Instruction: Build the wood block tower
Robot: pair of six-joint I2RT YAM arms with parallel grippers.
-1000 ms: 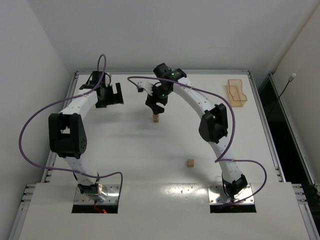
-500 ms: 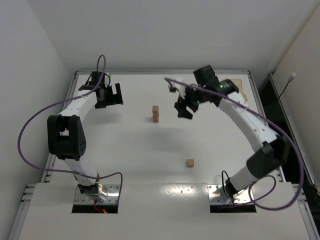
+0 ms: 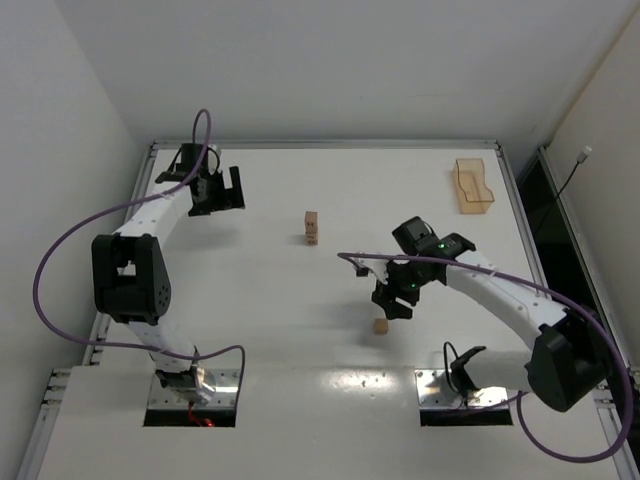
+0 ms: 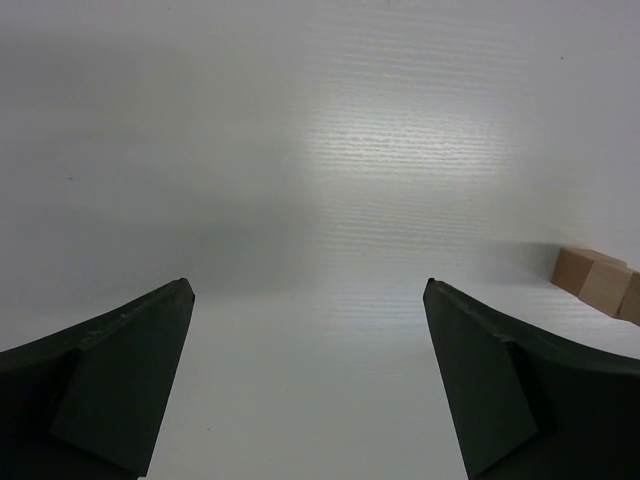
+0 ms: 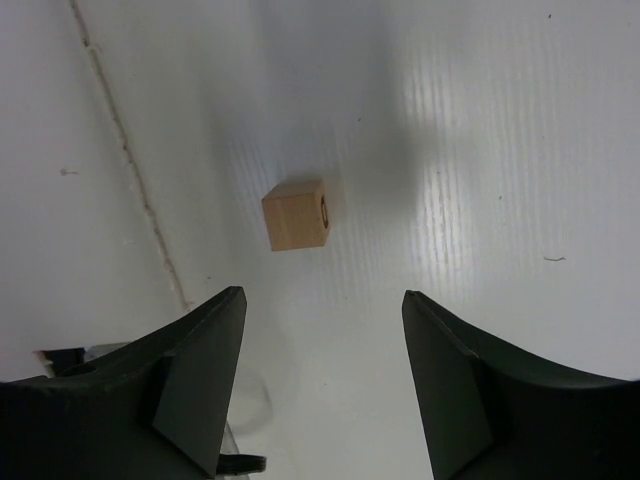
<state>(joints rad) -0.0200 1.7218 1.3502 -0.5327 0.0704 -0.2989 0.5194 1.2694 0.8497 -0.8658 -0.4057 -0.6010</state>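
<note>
1. The loose wood block (image 5: 297, 215) lies on the table (image 3: 250, 290) just ahead of the right gripper (image 5: 322, 295), in line with the gap between its fingers and touching neither.
2. The tower (image 3: 312, 228) stands on the table well apart from the right gripper (image 3: 392, 303), on its far left.
3. From the left gripper (image 4: 307, 285), the tower (image 4: 600, 285) sits ahead and off to the right, clear of both fingers.
4. The tower stands roughly between the left gripper (image 3: 222, 195) and the right gripper.
5. The tray (image 3: 475, 187) lies near the table's far right corner, well beyond the right gripper.
</note>
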